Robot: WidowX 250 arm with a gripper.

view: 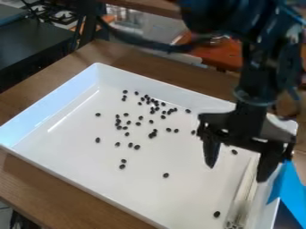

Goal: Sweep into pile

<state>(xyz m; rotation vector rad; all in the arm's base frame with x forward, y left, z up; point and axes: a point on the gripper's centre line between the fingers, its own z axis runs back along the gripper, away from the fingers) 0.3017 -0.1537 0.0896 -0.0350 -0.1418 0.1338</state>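
Observation:
The black gripper (237, 173) hangs over the right part of a white tray (78, 163), its two fingers spread apart with a gap between them. Dark beans (152, 134) lie scattered over the tray floor, densest around the middle and toward the back. A few lie apart: one (216, 214) near the front right, another (234, 152) close behind the gripper. Below the gripper, a long pale handled thing (244, 197) rests along the tray's right side. At the right edge a blue piece (290, 190) stands by the tray wall, partly behind the gripper's right finger.
Raised walls ring the tray, which sits on a brown wooden table (44, 190). The arm comes down from the upper right. Behind the table are a dark surface (30, 42) at the upper left and orange items (221, 53) at the upper right.

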